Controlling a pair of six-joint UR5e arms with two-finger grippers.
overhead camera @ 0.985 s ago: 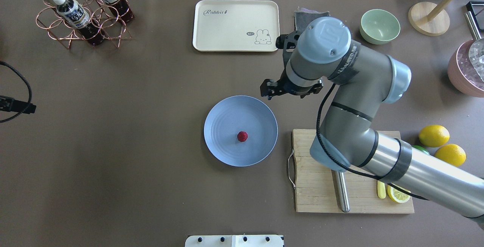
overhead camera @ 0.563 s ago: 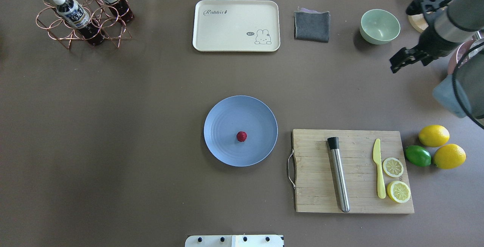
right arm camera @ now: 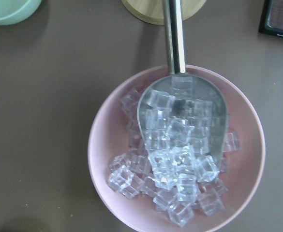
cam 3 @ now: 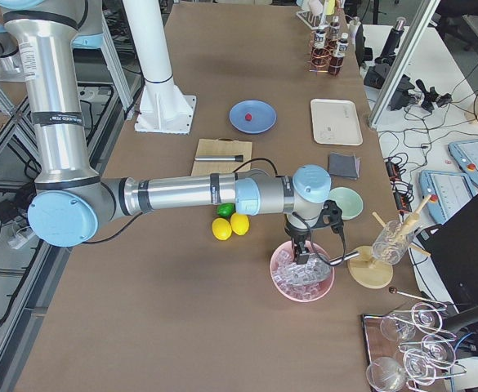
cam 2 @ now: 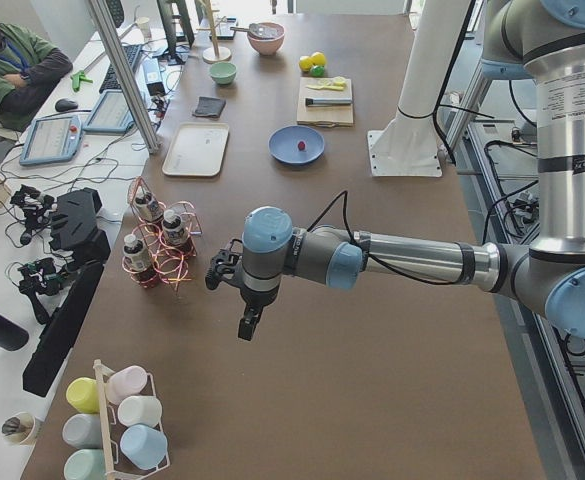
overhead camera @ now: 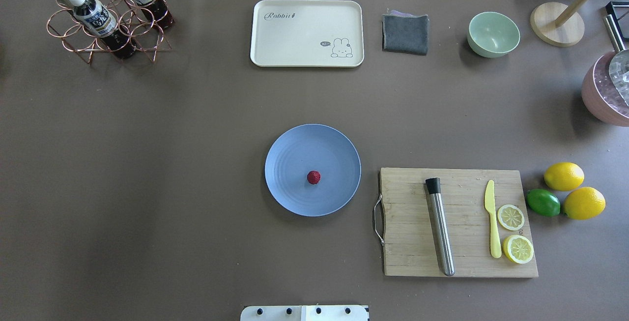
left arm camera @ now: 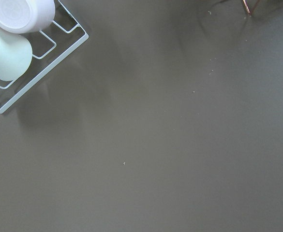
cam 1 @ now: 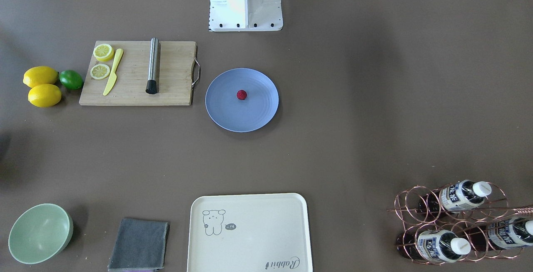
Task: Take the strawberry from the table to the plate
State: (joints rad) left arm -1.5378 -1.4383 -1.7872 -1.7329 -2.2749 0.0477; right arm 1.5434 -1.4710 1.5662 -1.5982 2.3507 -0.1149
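Observation:
The small dark-red strawberry [overhead camera: 313,177] [cam 1: 241,94] lies on the light-blue plate [overhead camera: 295,151] [cam 1: 254,116], a little off its centre, with nothing touching it. The plate rests on the brown table [overhead camera: 172,163]. Neither arm shows in the overhead or front views. My left gripper [cam 2: 247,325] hangs far from the plate, beyond the bottle rack, over bare table near a cup rack. My right gripper [cam 3: 301,251] is over the pink bowl of ice cubes [right arm camera: 180,145] at the table's other end. Both grippers are open.
A wooden cutting board [overhead camera: 408,222] with a metal rod [overhead camera: 440,235], yellow knife and lemon slices lies right of the plate, two lemons and a lime [overhead camera: 543,202] beyond it. At the far edge stand a cream tray [overhead camera: 307,33], grey cloth, green bowl [overhead camera: 493,34] and bottle rack [overhead camera: 105,16].
The right arm has swung away from beside the plate to the right and out of the overhead view. The strawberry has stayed on the plate.

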